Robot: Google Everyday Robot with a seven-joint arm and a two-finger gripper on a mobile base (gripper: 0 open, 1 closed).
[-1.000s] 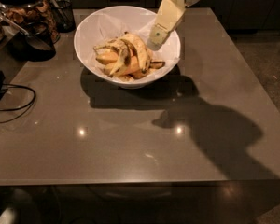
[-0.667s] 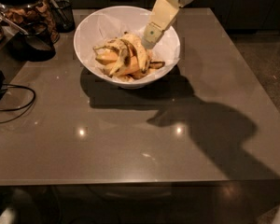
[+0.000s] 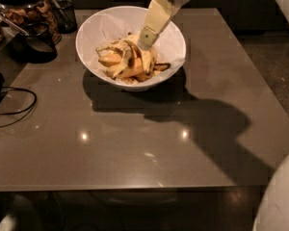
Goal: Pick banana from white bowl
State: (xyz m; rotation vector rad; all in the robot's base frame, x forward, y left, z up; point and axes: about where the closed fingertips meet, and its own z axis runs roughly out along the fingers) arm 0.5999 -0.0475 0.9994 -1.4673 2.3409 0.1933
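Note:
The white bowl (image 3: 176, 42), lined with crinkled paper, stands at the back middle of the brown table. It holds a heap of bananas. The long curved pale-yellow banana (image 3: 124, 61), brown-speckled with a dark end, lies on top of the heap, slanting down to the left. Deeper orange-yellow bananas (image 3: 135, 70) lie around and under it. My gripper (image 3: 146, 40), cream-coloured, reaches down from the top edge into the bowl. Its tip is just above the right upper part of the heap, close to the pale banana's upper end. Nothing is lifted.
Dark glass jars (image 3: 24, 8) and a dark cup (image 3: 65, 14) stand at the back left, with a black holder (image 3: 36, 44) beside them. A black cable (image 3: 12, 110) loops along the left edge. A white part of my body (image 3: 279, 196) fills the bottom right corner.
My gripper has moved left, from over the bowl's right side to over the middle of the banana heap. The bananas and the bowl have not moved.

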